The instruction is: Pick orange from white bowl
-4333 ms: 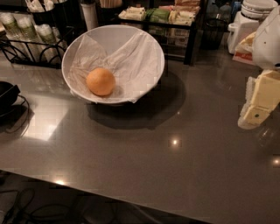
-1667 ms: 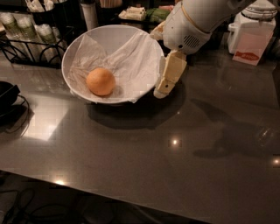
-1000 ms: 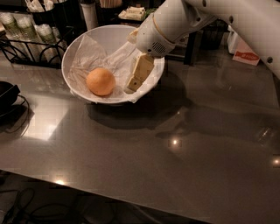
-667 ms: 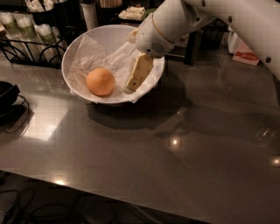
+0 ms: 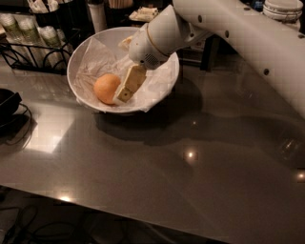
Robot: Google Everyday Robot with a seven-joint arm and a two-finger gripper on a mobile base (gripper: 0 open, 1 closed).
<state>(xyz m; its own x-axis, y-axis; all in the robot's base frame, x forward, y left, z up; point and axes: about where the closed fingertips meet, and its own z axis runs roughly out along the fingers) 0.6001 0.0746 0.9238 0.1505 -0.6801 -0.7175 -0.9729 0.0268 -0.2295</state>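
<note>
Inside the white bowl (image 5: pixel 72 62), my tool (image 5: pixel 123 95) hangs just beside the orange (image 5: pixel 106 88)
Orange lies camera-left of it, perhaps touching (how open it is, I cannot tell)

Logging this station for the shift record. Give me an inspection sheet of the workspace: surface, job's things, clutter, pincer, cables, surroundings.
Surface: grey glossy table with lamp glints on it.
Job's things: orange lies in the paper-lined white bowl, left of its middle.
Clutter: wire rack with cups at back left; black object at the left edge; white jar at back right.
Pincer: pincer reaches down into the bowl, just right of the orange; contact cannot be told.
Cables: dark cords below the table's near edge, lower left.
Surroundings: dim shelves with packets behind the bowl.
</note>
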